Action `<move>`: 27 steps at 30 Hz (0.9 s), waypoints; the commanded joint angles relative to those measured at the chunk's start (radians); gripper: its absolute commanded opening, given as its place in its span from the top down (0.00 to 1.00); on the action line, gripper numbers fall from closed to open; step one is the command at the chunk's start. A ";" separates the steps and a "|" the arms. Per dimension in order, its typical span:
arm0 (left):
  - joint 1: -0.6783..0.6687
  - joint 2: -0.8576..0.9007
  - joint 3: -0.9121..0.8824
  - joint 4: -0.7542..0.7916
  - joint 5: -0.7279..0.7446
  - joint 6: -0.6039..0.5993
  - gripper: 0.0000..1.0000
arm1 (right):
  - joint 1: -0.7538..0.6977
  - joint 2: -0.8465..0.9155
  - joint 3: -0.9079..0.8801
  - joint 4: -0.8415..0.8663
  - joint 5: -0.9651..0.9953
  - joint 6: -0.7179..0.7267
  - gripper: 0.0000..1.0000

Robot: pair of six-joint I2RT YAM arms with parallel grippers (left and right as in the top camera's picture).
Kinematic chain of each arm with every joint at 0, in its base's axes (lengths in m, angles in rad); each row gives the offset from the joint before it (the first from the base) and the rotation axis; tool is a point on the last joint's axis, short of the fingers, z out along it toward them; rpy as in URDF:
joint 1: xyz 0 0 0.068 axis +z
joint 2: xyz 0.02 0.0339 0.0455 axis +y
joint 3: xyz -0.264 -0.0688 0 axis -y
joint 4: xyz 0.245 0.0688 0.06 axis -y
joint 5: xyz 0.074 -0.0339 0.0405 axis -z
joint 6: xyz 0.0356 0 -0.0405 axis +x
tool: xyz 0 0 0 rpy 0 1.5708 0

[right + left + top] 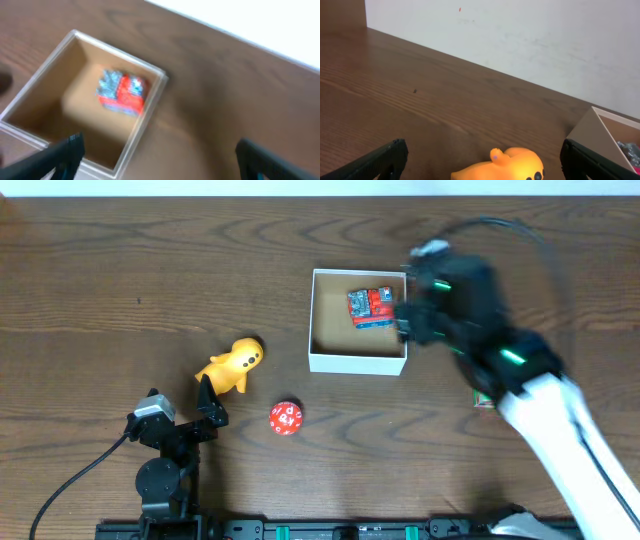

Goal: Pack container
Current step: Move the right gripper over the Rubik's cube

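Observation:
The container [356,363] is a white-walled square box with a tan inside, standing mid-table. A red and blue toy [371,307] lies in its far right corner and shows blurred in the right wrist view [124,90]. My right gripper [412,318] hovers at the box's right wall, open and holding nothing [165,165], above the container's corner [150,112]. A yellow duck-like toy [233,364] lies left of the box. My left gripper [200,405] stands open just short of it, and the duck [512,167] lies ahead of and below the spread fingers [482,152]. The container's corner [592,130] shows at right.
A red die with white marks [286,418] lies on the wood table in front of the box, right of the left arm. A small green and red item [483,399] peeks out under the right arm. A pale wall runs along the table's far edge.

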 commanded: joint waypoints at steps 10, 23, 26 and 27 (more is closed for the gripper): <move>-0.001 -0.007 -0.021 -0.037 -0.008 0.016 0.02 | -0.321 -0.237 -0.031 -0.518 0.003 0.210 0.01; -0.002 -0.007 -0.021 -0.037 -0.008 0.016 0.02 | -0.335 0.019 -0.241 -0.357 -0.035 0.213 0.01; -0.002 -0.007 -0.021 -0.037 -0.008 0.016 0.02 | -0.344 0.088 -0.241 -0.313 -0.030 0.211 0.01; -0.001 -0.007 -0.021 -0.037 -0.008 0.016 0.02 | -0.352 0.111 -0.241 -0.298 -0.030 0.211 0.01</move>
